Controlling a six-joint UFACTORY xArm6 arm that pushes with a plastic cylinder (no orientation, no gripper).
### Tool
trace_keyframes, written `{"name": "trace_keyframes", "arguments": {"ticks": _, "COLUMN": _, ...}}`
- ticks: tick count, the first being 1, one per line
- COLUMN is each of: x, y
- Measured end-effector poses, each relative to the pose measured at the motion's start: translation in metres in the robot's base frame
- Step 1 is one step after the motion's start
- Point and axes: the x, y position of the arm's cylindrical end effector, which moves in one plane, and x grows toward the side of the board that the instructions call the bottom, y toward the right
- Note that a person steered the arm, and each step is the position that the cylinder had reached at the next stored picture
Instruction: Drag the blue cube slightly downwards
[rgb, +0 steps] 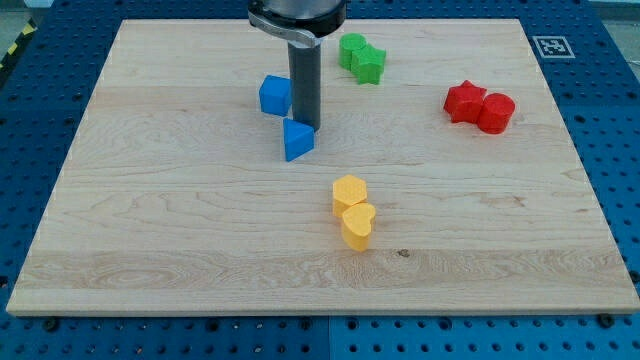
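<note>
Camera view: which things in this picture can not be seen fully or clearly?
- My tip: its very end sits just behind the blue wedge-like block; contact cannot be told.
- Blue cube: its right edge lies beside the rod; touching or apart is unclear.
- Arm: cut off by the view's top edge.
- Green blocks, red blocks, yellow blocks: pairs pressed together, so exact shapes are hard to make out.
- Marker beyond the board's corner: too small to read.

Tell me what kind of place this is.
Probably a robotics lab bench: a pale wooden board lies on a blue perforated table, a printed black-and-white marker tag sits at the board's top right corner, and my tip rests between the blue cube and a blue wedge-like block.
</note>
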Motion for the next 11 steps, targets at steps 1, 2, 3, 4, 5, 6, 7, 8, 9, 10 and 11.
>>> {"name": "trace_keyframes", "arguments": {"ticks": 1, "x": 0.000, "y": 0.019}}
{"name": "trace_keyframes", "arguments": {"ticks": 2, "x": -0.010, "y": 0.068}}
{"name": "trace_keyframes", "arguments": {"ticks": 3, "x": -0.061, "y": 0.076}}
{"name": "trace_keyframes", "arguments": {"ticks": 4, "x": -0.103, "y": 0.045}}
{"name": "trace_keyframes", "arguments": {"ticks": 5, "x": -0.116, "y": 0.015}}
{"name": "trace_keyframes", "arguments": {"ticks": 6, "x": -0.101, "y": 0.003}}
{"name": "trace_keyframes", "arguments": {"ticks": 7, "x": -0.085, "y": -0.012}}
{"name": "trace_keyframes", "arguments": {"ticks": 8, "x": -0.074, "y": -0.027}}
{"name": "trace_keyframes", "arguments": {"ticks": 9, "x": -0.062, "y": -0.036}}
{"name": "trace_keyframes", "arguments": {"ticks": 10, "x": -0.046, "y": -0.043}}
{"name": "trace_keyframes", "arguments": {"ticks": 11, "x": -0.043, "y": -0.044}}
